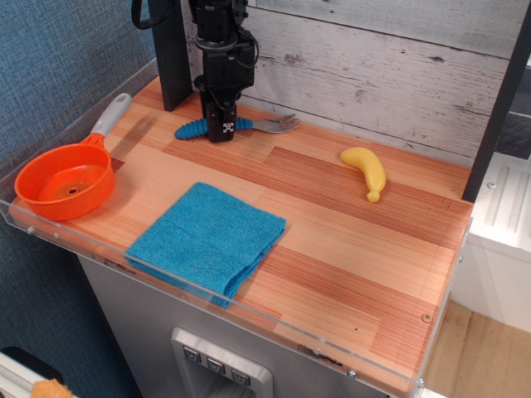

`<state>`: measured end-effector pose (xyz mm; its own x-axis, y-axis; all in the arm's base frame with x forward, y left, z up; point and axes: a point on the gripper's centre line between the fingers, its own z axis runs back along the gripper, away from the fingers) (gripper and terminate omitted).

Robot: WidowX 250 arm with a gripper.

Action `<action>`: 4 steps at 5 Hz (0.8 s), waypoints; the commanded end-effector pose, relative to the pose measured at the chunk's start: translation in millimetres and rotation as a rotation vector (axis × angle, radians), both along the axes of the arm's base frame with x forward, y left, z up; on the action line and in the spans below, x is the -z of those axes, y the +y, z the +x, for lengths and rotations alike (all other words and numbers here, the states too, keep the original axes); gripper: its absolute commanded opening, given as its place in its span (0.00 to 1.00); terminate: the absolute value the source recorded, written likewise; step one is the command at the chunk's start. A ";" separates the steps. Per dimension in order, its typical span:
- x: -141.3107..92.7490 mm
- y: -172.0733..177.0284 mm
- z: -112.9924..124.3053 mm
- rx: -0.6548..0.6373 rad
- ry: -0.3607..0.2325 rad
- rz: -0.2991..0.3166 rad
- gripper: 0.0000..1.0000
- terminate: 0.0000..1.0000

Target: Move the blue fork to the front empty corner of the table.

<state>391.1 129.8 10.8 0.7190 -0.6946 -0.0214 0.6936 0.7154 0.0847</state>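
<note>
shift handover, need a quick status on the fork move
Tool down over the fork's blue handle at the back of the table, grip unclear. Fork not lifted. Front right corner bare; cloth and banana off the direct line.

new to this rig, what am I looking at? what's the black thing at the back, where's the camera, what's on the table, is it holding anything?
The black thing is a single robot arm; its gripper hangs down at the back of the table. There is one view, from a camera above the front, looking down at an angle.

On the striped wood top: a blue fork by the back wall, tines pointing right; an orange pan with a grey handle at the left; a folded blue cloth near the front; a yellow banana at the right.

The gripper is down over the fork's blue handle, covering its middle. From this angle I cannot tell whether the fingers have shut on it, and the fork looks flat on the wood. The front right corner, where the fork is meant to go, has nothing on it.
</note>
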 end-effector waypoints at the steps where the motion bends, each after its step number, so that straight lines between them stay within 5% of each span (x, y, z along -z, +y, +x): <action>1: -56.1 -10.4 -6.3 -0.031 -0.111 0.028 0.00 0.00; 2: -74.0 -20.2 -13.2 -0.102 -0.132 0.029 0.00 0.00; 4: -88.3 -45.3 -33.1 -0.353 -0.079 0.031 0.00 0.00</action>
<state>346.4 82.2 72.5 0.9239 -0.3821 -0.0202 0.3821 0.9185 0.1013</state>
